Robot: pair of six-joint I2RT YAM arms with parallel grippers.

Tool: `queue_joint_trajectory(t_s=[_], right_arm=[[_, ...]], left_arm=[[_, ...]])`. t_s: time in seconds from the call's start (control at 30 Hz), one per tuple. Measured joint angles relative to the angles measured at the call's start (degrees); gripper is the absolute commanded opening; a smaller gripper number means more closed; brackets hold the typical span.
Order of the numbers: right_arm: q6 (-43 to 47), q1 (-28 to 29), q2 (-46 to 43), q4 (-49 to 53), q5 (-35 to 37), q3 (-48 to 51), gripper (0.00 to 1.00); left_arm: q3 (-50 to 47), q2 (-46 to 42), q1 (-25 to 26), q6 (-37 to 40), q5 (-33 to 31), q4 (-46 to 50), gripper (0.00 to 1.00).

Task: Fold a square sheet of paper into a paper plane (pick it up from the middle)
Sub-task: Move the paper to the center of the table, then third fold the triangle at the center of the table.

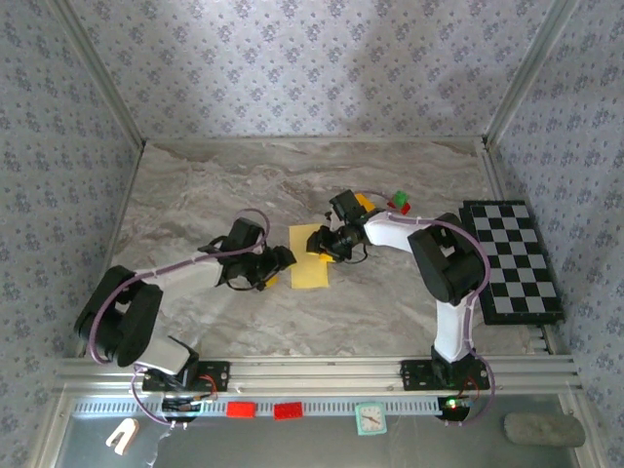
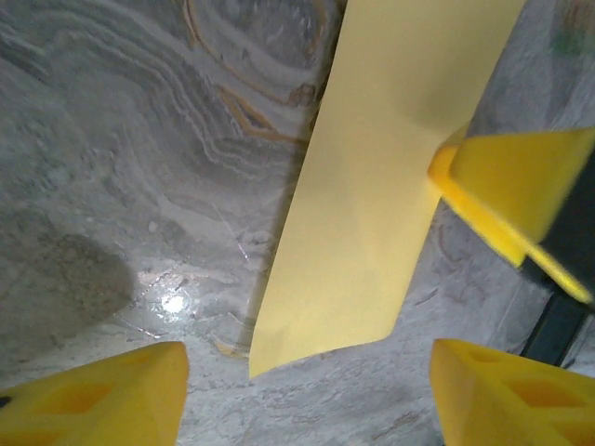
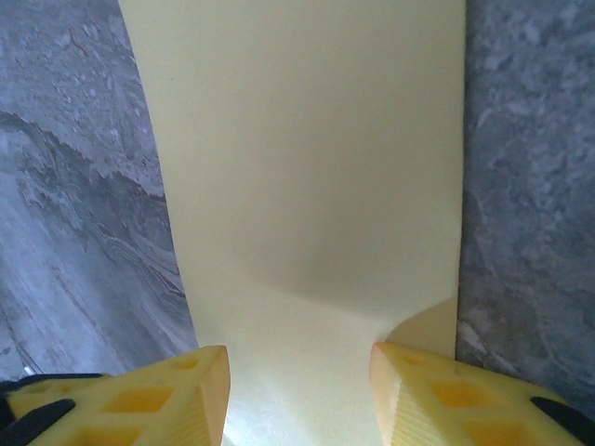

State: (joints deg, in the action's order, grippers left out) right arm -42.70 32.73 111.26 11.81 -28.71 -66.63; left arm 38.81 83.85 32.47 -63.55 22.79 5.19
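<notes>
A boxed-in work area is shown from above. The walls [image 1: 292,58] are covered in grey-blue wallpaper printed with small flower sprigs. Pale metal posts [image 1: 97,73] are set in the back corners. The tabletop [image 1: 195,185] is patterned like grey-beige marble and edged at the near side by a ribbed aluminium rail [image 1: 322,375]. Soft shadows are cast on the back wall.

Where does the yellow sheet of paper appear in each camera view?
Top external: yellow sheet of paper lies near the picture's centre.
Left wrist: the sheet slants from top right to lower centre.
Right wrist: the sheet runs down the middle, top to bottom.
Shared landmark: grey marbled tabletop.
</notes>
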Motion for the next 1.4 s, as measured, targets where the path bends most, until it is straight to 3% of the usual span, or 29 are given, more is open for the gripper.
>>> queue_joint_trajectory(t_s=[0.87,1.4], right_arm=[[-0.4,-1.1,0.5,-3.3,-2.9,1.3,0.46],[-0.4,-1.3,0.6,-3.9,-3.7,1.7,0.46]], left_arm=[[0.0,6.3,1.9,-2.6,2.7,-2.5,0.39],[1.9,8.9,0.7,-3.0,6.2,-10.4,0.35]])
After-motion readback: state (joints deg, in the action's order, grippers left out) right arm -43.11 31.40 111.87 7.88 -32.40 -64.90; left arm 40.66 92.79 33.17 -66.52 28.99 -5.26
